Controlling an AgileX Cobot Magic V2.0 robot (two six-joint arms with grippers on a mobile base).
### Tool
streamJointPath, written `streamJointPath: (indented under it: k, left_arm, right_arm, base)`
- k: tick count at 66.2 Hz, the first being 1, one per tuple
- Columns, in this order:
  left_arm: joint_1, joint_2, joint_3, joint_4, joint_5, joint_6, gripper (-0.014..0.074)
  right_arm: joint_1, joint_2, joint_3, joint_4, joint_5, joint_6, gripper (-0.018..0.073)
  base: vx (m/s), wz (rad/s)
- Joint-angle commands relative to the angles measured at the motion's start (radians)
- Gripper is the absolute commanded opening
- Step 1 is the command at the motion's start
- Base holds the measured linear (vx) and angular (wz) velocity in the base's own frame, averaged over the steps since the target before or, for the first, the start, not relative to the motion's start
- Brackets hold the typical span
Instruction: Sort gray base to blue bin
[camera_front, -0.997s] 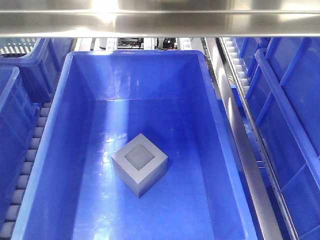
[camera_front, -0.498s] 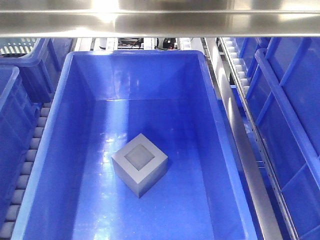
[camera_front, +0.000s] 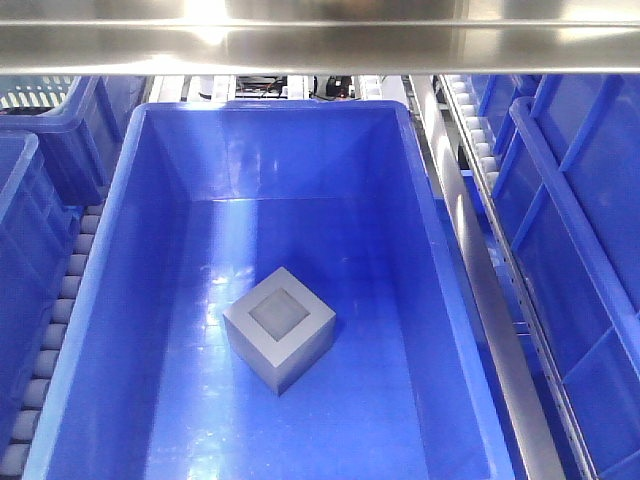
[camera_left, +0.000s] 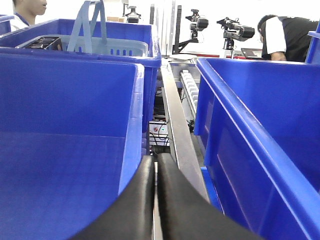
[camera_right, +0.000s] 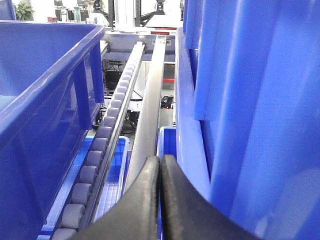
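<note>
Roller racks (camera_right: 95, 160), gray base (camera_front: 279, 327) in blue bin (camera_front: 130, 250) — both end effectors (camera_left: 155, 172) pressed closed

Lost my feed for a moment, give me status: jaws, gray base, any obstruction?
Left gripper and right gripper shut, empty. Gray base on blue bin floor, recess up. Nothing in the way.

The blue bin (camera_front: 120, 300) is glossy plastic, its smooth inner walls catching soft glare, its floor faintly grid-textured. The gray base (camera_front: 280, 328) is matt, with a slightly darker, dull recess. The overhead rail (camera_front: 320, 40) is brushed, shiny metal. The rollers (camera_right: 107, 135) look like dull gray plastic. The fingers (camera_left: 145, 200) are smooth, matt black.
</note>
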Motion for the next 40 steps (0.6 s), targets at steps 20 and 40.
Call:
streamJointPath:
  k: [20, 40]
  left_arm:
    - [-0.008, -0.016, 0.029, -0.003, -0.065, -0.010, -0.0006]
    - [-0.008, -0.016, 0.029, -0.003, -0.065, -0.010, -0.0006]
  right_arm:
    - [-0.005, -0.011, 0.014, -0.011, -0.078, -0.005, -0.0009]
    - [-0.005, -0.011, 0.014, -0.011, -0.078, -0.005, -0.0009]
  base:
    - [0.00, 0.00]
    - [0.00, 0.00]
